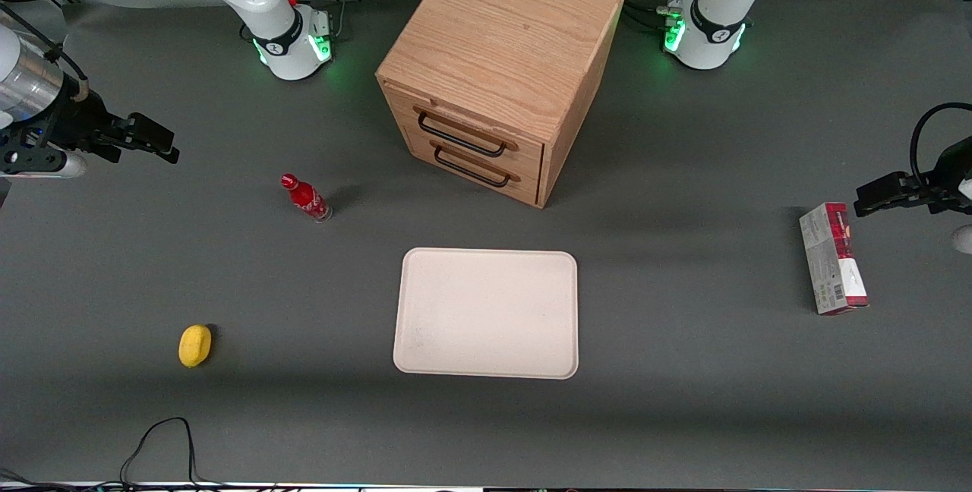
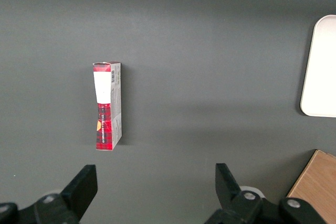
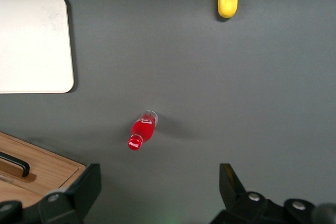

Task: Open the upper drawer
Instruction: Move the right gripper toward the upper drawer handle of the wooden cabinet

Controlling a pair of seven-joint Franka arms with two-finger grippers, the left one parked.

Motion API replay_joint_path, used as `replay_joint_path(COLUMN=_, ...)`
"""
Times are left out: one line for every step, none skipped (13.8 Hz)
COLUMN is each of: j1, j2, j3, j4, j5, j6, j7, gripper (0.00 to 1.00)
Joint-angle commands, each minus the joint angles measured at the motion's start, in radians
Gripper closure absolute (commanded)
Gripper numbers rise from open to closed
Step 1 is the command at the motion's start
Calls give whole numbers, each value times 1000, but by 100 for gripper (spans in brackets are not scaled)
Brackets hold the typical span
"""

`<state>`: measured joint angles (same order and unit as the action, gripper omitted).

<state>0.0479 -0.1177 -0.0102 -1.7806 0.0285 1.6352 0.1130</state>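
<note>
The oak cabinet (image 1: 505, 44) stands at the middle of the table, farther from the front camera than the tray. Its upper drawer (image 1: 486, 127) is pushed in flush, with its black bar handle (image 1: 460, 137) just above the lower drawer's handle (image 1: 471, 168). My right gripper (image 1: 161, 144) hovers well off toward the working arm's end of the table, apart from the cabinet. It is open with nothing between its fingers. In the right wrist view the gripper (image 3: 159, 180) hangs above bare mat, with a corner of the cabinet (image 3: 47, 171) and one black handle (image 3: 16, 163) showing.
A small red bottle (image 1: 305, 198) lies on the mat between my gripper and the cabinet. A yellow lemon (image 1: 195, 345) sits nearer the front camera. In front of the drawers lies a white tray (image 1: 486, 313). A red-and-grey box (image 1: 832, 258) lies toward the parked arm's end.
</note>
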Motion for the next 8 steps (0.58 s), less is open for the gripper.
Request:
replay_joint_path(j1=10, j2=-7, j3=-2, j4=-8, j5=-21, j6=3, j7=22, gripper=0)
replay_joint_path(j1=10, j2=-4, j3=-2, j4=-7, j5=-21, j6=3, j7=24, gripper=0)
replay_joint_path(j1=12, j2=0, j3=-1, j4=-5, j5=-21, j6=3, j7=22, gripper=0)
replay_joint_path(j1=23, j2=21, j3=1, j4=13, j5=-19, j6=3, j7=20, gripper=0)
replay_joint_path(j1=48, j2=50, j3=6, j4=50, j5=-18, j6=3, j7=24, gripper=0)
replay_joint_path(j1=62, j2=85, j3=39, j4=96, j5=-16, j6=-17, j7=36, gripper=0)
replay_joint_path(j1=55, j2=126, j3=100, j4=148, j5=-10, j6=-50, j7=33, gripper=0)
replay_joint_path(j1=47, j2=166, j3=161, j4=197, j5=-7, j6=-87, j7=24, gripper=0)
